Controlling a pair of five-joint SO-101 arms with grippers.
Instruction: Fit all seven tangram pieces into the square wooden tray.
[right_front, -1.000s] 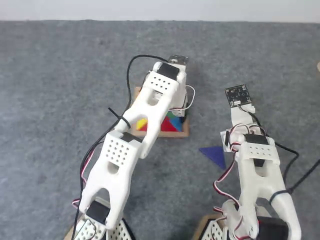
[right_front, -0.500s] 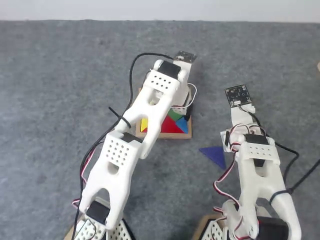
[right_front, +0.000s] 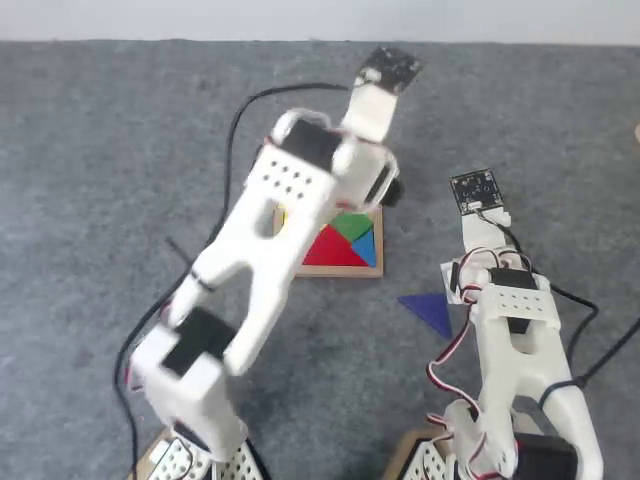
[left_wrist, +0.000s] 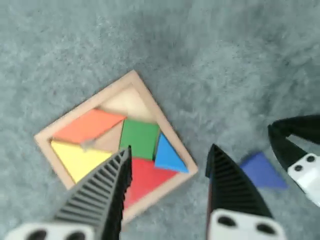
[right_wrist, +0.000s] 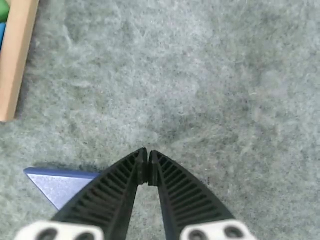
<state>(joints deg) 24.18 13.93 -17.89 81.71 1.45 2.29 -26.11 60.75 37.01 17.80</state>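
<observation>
The left gripper (left_wrist: 170, 150) hung spread and empty over the square wooden tray (left_wrist: 80, 106), centre frame. The right gripper (right_wrist: 148, 152), clenched on nothing, sat beside a flat blue triangle (right_wrist: 59, 186) on fuzzy carpet (right_wrist: 225, 75).

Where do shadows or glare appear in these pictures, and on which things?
High view: the light is even, with no glare on the wooden tray. Right wrist view: a thin dark shadow runs along one edge of the blue triangle. Left wrist view: the red piece looks matte, with no bright spot.
</observation>
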